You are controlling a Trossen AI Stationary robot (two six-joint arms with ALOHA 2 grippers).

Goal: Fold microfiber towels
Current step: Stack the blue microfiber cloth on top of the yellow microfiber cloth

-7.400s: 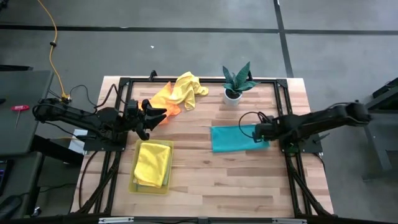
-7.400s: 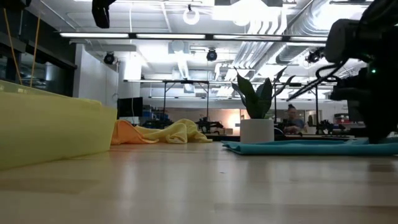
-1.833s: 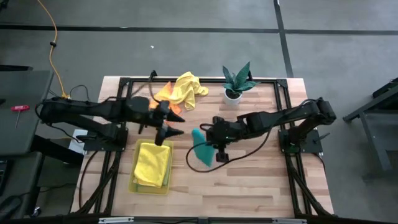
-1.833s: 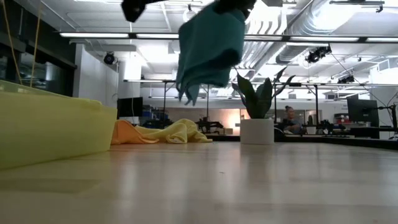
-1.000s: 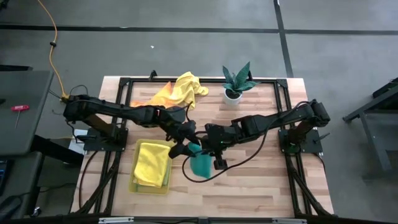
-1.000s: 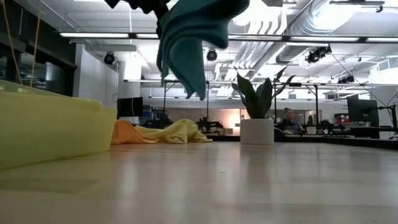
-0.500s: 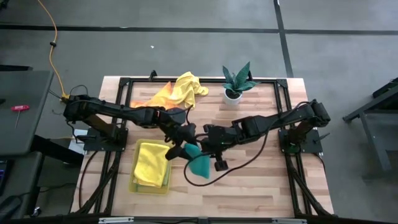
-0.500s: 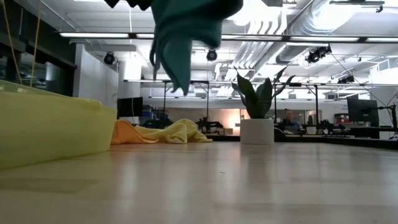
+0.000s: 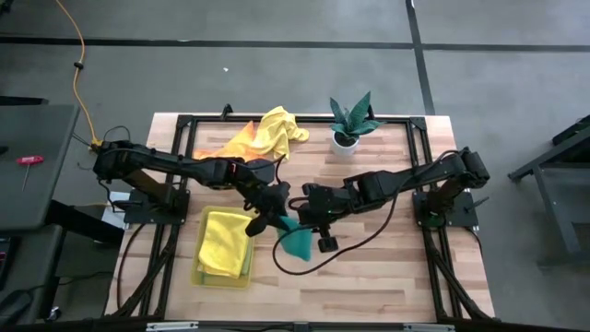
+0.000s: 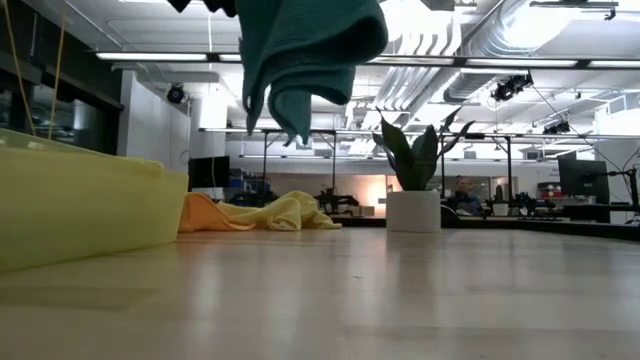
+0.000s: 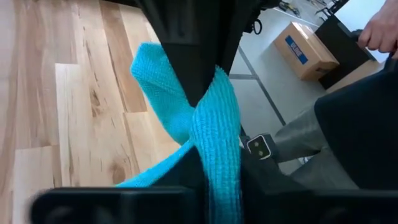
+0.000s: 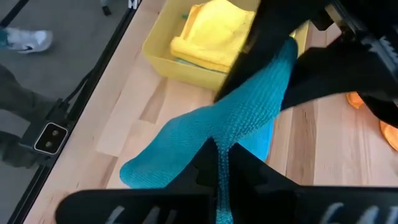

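Mid-table, I hold the teal towel [image 9: 297, 242] aloft, left gripper [image 9: 265, 219] and right gripper [image 9: 305, 218] both clamping it.

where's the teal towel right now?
The teal microfiber towel hangs above mid-table in the high view, pinched by both the left gripper and right gripper, just right of the translucent yellow plastic tray.

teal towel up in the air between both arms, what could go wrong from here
The teal towel hangs bunched, clear of the table, pinched by the left gripper and the right gripper close together, so the arms could collide. A thin pinch in either jaws might slip. Lowered like this, it may land crumpled beside the yellow tray.
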